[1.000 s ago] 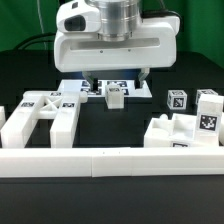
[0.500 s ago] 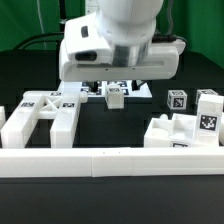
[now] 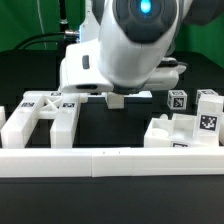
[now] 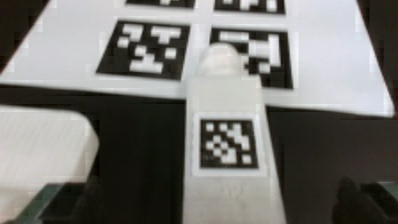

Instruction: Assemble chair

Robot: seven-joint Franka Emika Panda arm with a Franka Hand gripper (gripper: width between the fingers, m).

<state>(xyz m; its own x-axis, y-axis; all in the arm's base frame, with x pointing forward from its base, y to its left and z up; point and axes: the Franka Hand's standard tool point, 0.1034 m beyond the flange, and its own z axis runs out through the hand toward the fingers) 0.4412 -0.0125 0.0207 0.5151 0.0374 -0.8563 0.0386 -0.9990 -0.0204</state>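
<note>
The tool (image 4: pixel 199 198) hung open astride a tagged chair post (image 4: pixel 228 150) — mid-frame in the exterior view, on the desk (image 3: pixel 110 132). Pick-up step, seemingly; next, close squarely on its sides.

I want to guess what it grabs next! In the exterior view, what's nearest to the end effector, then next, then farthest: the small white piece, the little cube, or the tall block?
1. The small white piece: right under the end effector.
2. The little cube: off to the exterior view's right.
3. The tall block: farther right, near the picture's edge.
</note>
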